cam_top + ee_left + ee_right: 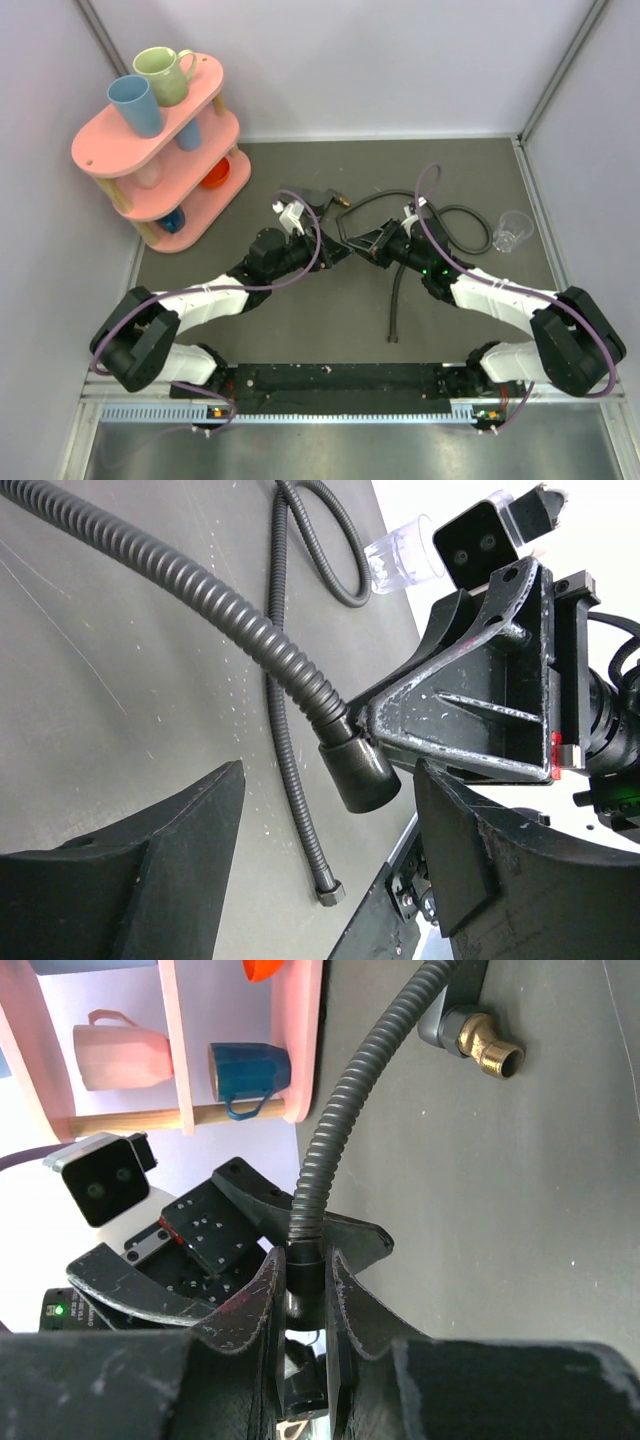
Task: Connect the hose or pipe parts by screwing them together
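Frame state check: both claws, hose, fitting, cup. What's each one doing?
Left claw: open, holding nothing, straddling the collar of the corrugated hose.
Right claw: shut on that collar.
Corrugated hose: collar end gripped, far end lies free on the table, ending in a nut.
Fitting: brass thread bare, nothing screwed on.
Clear cup: upright, empty.

You're in a robot lab cell: white walls (400, 70) box in the grey table (300, 320), pink shelf (98, 152) of cups (137, 103) far left.
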Robot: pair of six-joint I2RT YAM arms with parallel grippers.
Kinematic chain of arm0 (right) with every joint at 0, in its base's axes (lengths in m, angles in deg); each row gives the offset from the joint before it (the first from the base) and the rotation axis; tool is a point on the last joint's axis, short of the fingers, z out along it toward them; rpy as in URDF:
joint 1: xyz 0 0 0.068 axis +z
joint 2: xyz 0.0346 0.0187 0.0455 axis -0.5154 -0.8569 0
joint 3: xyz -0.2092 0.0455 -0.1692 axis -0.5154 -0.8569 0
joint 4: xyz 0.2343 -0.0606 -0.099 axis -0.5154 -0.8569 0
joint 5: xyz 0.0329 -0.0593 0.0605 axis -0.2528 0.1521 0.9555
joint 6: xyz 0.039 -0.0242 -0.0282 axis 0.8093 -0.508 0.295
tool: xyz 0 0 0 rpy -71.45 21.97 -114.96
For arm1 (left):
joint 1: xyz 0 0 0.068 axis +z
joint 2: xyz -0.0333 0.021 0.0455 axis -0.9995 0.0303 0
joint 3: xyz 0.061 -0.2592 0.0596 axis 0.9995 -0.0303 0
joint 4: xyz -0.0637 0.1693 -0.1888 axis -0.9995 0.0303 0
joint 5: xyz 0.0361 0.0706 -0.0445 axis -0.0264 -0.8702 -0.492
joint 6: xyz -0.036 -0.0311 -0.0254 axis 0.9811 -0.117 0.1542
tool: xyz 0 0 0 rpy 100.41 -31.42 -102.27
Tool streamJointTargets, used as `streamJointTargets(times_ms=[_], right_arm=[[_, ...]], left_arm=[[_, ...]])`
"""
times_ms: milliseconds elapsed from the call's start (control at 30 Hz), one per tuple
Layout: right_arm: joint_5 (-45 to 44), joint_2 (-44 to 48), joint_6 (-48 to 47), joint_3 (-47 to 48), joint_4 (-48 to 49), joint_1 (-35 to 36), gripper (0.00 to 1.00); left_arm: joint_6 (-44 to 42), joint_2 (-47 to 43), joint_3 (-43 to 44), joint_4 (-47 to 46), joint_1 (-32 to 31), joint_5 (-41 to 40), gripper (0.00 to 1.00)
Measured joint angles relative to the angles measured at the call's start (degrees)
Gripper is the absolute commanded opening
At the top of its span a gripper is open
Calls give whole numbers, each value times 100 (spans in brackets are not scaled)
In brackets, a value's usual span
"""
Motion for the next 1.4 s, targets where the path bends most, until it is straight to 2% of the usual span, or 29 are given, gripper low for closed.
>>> streamJointTargets(times_ms=[167,233,433,500,567,667,700,800,933,1000,1033,1067,1167,1300,1400], right_arm=[[-2,0,-39,0,-52,17,0],[0,0,-39,0,-46,17,0],[-17,2,-35,0,-42,15,0],[-26,2,-35,0,-42,15,0],[-20,2,-37,-22,-4,15,0],[20,44,-31,-179,232,17,6],[26,68,-35,-232,310,17,8],[37,81,-35,-297,431,17,15],[127,81,-234,-297,496,15,24],[236,83,-483,-293,470,4,31],[310,83,-699,-278,433,-26,34],[369,87,-898,-267,396,-46,42],[782,90,-1978,-199,466,-164,47],[1342,92,-3508,-219,1335,-210,57],[1864,50,-4653,-376,2721,-210,63]], left_arm=[[0,0,0,-35,2,0,73],[2,0,0,-39,2,0,66],[66,96,0,-256,0,61,61],[114,160,0,-315,0,94,55],[164,208,0,-372,0,111,42],[195,229,0,-382,-9,164,31],[197,229,0,-378,-11,192,19],[208,229,0,-369,-11,232,1],[160,190,33,-227,7,267,0],[98,79,33,15,52,264,0],[52,-7,33,186,105,273,0],[9,-96,33,361,168,289,0],[-199,-463,76,1038,516,555,0],[-671,-850,479,2264,1021,1099,0],[-1161,-1014,957,3185,1423,1652,0]])
